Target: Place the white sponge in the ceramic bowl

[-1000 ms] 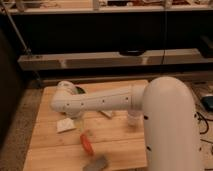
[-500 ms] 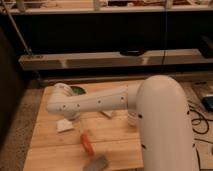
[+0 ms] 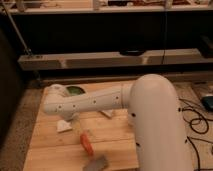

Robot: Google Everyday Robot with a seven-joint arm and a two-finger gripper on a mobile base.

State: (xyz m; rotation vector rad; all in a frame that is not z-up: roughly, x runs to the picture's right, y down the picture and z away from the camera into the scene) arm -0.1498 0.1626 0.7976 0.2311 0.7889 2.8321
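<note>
The white sponge (image 3: 64, 125) lies flat on the wooden table (image 3: 50, 150), left of the middle. The green ceramic bowl (image 3: 75, 91) stands at the table's far edge and is mostly hidden behind my white arm (image 3: 95, 102). The arm reaches from the right across the table to the left. My gripper (image 3: 68, 115) hangs below the arm's left end, just above the sponge's right side and in front of the bowl.
An orange object (image 3: 87, 143) lies near the table's front, with a grey block (image 3: 96, 163) at the front edge. A pale object (image 3: 107, 114) peeks out under the arm. A shelf (image 3: 100, 59) runs behind the table. Cables (image 3: 197, 120) lie on the floor at right.
The arm's left end has shifted slightly to the left and the elbow has also shifted to the left. The sponge has not moved.
</note>
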